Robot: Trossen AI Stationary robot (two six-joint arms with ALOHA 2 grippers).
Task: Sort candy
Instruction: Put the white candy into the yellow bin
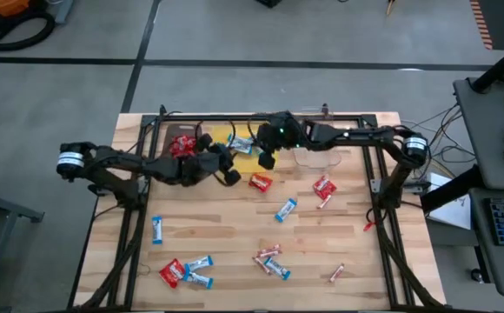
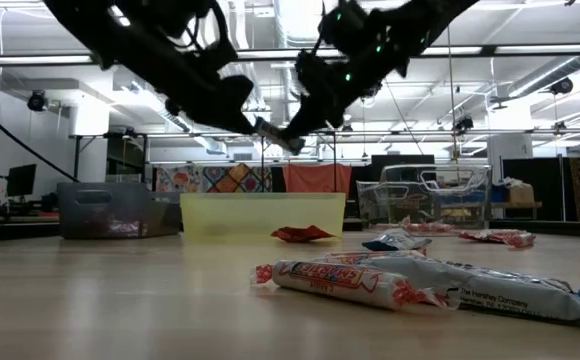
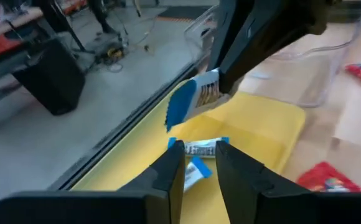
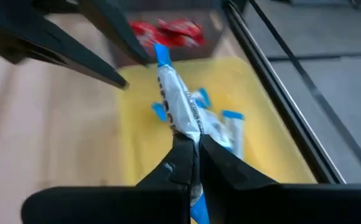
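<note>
My right gripper (image 1: 267, 159) hangs over the yellow bin (image 1: 242, 148), shut on a blue-and-white bar (image 4: 174, 99). My left gripper (image 3: 200, 171) stands just beside it on the near left, its fingers a little apart with nothing between them. Other blue-and-white bars (image 3: 200, 149) lie on the yellow bin's floor. Red packets (image 4: 168, 30) lie in the brown bin (image 1: 182, 143). More candy lies flat on the table: red packets (image 1: 261, 183), blue-and-white bars (image 1: 285, 209) and slim sticks (image 1: 269, 254). My right gripper pinches the blue-and-white bar between its two fingers near one end (image 4: 190, 132). The fingers slant downward, coming from the table's right side. The rest of the bar sticks out past the fingertips to its blue free end (image 3: 180, 106), lifted clear above the yellow bin.
A clear bin (image 1: 317, 158) stands right of the yellow bin, along the table's far edge. A black frame (image 1: 369, 174) runs around the table top. Loose candy is scattered over the near half, with a cluster at the near left (image 1: 187, 271).
</note>
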